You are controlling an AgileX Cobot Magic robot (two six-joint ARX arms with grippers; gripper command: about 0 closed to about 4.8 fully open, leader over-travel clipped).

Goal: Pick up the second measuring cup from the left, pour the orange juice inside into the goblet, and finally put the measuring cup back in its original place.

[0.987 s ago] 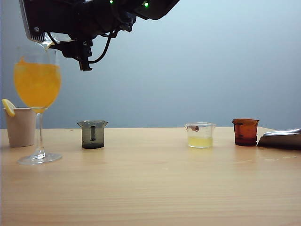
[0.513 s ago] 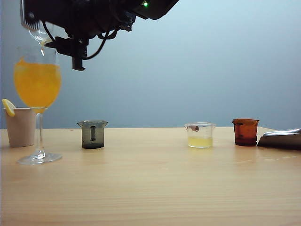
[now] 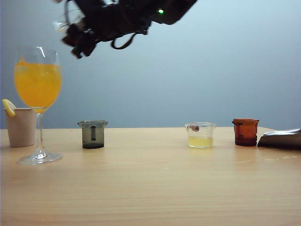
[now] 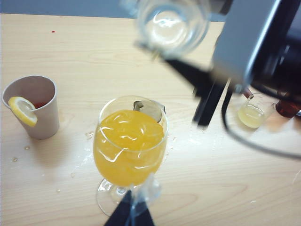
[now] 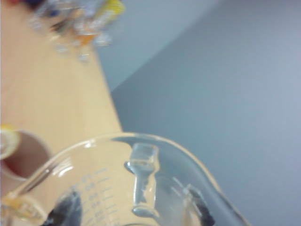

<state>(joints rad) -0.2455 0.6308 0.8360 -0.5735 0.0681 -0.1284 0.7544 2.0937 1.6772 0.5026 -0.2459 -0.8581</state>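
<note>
The second measuring cup (image 3: 63, 22), clear and empty, hangs high above the table just right of the goblet's rim. My right gripper (image 3: 71, 31) is shut on it, reaching across from the right. In the right wrist view the cup (image 5: 141, 188) sits between the dark pads (image 5: 66, 212). The goblet (image 3: 37, 80) stands at the far left, its bowl full of orange juice (image 3: 37, 87). The left wrist view looks down on the goblet (image 4: 130, 141), the juice (image 4: 129, 150) and the empty cup (image 4: 171, 23). My left gripper (image 4: 130, 215) hovers high above the table, tips together.
A beige cup with a lemon slice (image 3: 19, 126) stands left of the goblet. Along the table's back run a smoky grey cup (image 3: 92, 134), a clear cup of pale yellow liquid (image 3: 200, 135) and an amber cup (image 3: 245, 132). A dark grey object (image 3: 282, 139) lies far right.
The right gripper has rolled the measuring cup back from its tilt over the goblet and carried it up and to the right. The left arm has stayed still.
</note>
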